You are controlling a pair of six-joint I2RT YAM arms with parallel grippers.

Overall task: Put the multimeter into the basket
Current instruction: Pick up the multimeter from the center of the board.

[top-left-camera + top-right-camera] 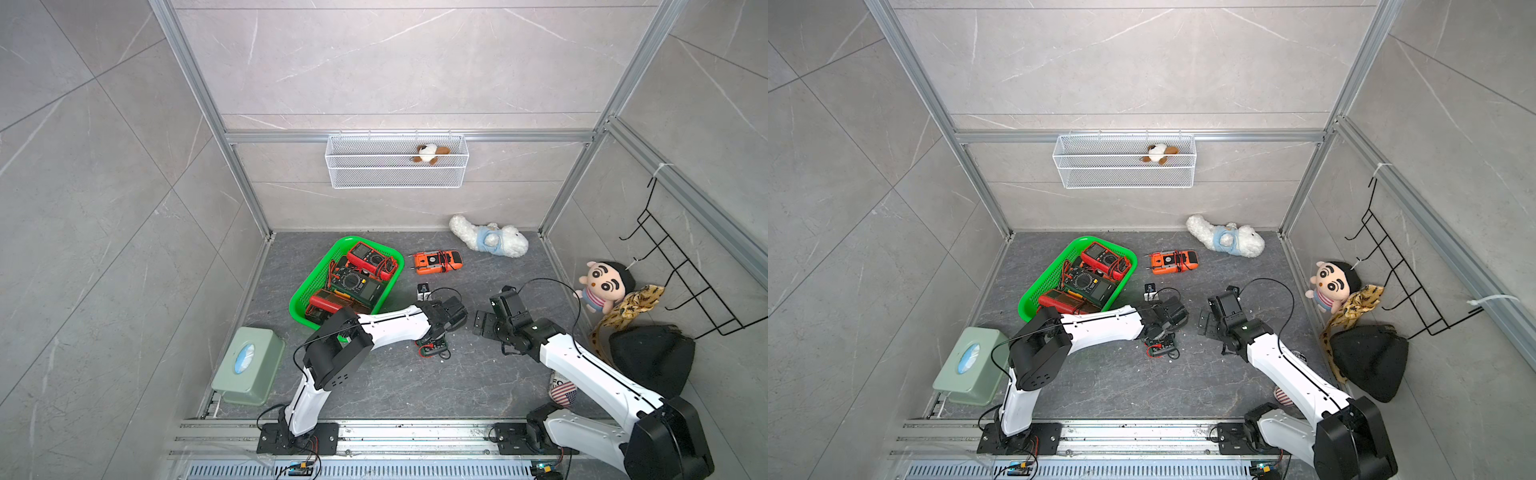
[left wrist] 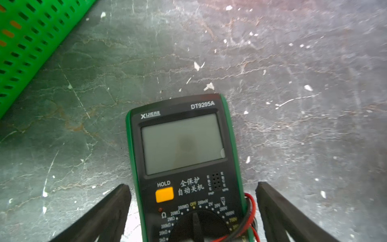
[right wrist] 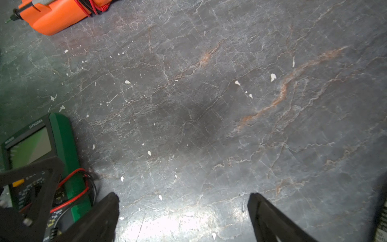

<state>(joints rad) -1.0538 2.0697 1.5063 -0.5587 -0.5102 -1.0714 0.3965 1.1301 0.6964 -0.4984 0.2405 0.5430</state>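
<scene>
- one green multimeter [image 2: 184,146] lies face up on the desk [image 2: 293,104]. it is outside the basket [image 1: 318,276], near that basket's closest corner, with red and black leads wound round its body.
- the left hand [image 2: 192,185] hangs right over it. its fingers are spread wide on either side of the case and do not press on it, so nothing is gripped.
- as i read it, the pick is lined up but not made. closing, lifting and carrying the meter across to the basket are all left to do.
- three other meters [image 1: 357,284] sit in the basket, two red and one dark green, with their leads tangled over them. part of the job looks done, and space for another looks tight.
- an orange multimeter [image 1: 436,262] lies on the desk just to the right of the basket. it probably waits its turn too.
- the right hand [image 3: 182,196] is open and empty over bare desk, near the green multimeter.
- the green multimeter's face reads "dt9205a" at the top, with the brand "xijie" and small chinese characters beside it.
- under the blank screen is "hold" above a yellow button, then "全保护 自动关机", and a socket marked "pnp" and "npn".
- round the dial i can read "off", "200mv", "2v", "20v" and a row of ohm ranges. the lower marks run out of sight.
- i can't read any writing on the meters in the basket or on the orange one.
</scene>
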